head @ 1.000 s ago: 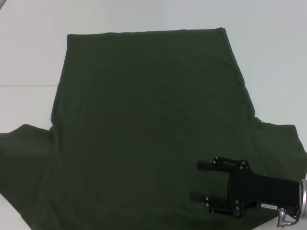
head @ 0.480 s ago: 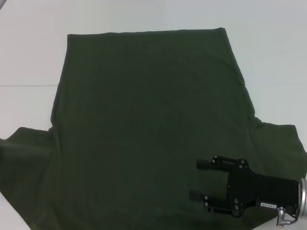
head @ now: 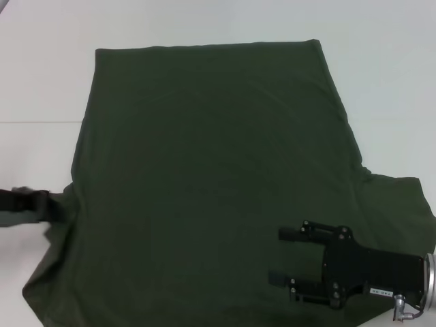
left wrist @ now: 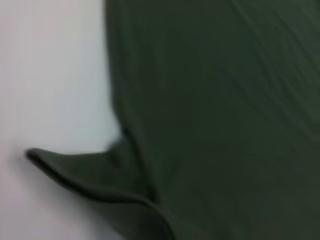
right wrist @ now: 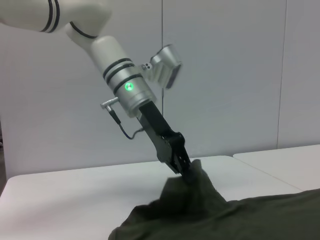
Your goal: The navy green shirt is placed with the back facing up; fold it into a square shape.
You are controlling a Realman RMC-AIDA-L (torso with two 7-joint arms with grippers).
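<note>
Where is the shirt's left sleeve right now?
In the right wrist view, the left gripper holds the navy green shirt by that sleeve, lifted off the white table at the robot's left edge.

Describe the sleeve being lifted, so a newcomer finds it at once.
Start from the shirt spread over the white table. Go to its edge on the robot's left, where the left hand pinches a sleeve and holds it up in a peak. The other sleeve lies flat near the open right hand.
</note>
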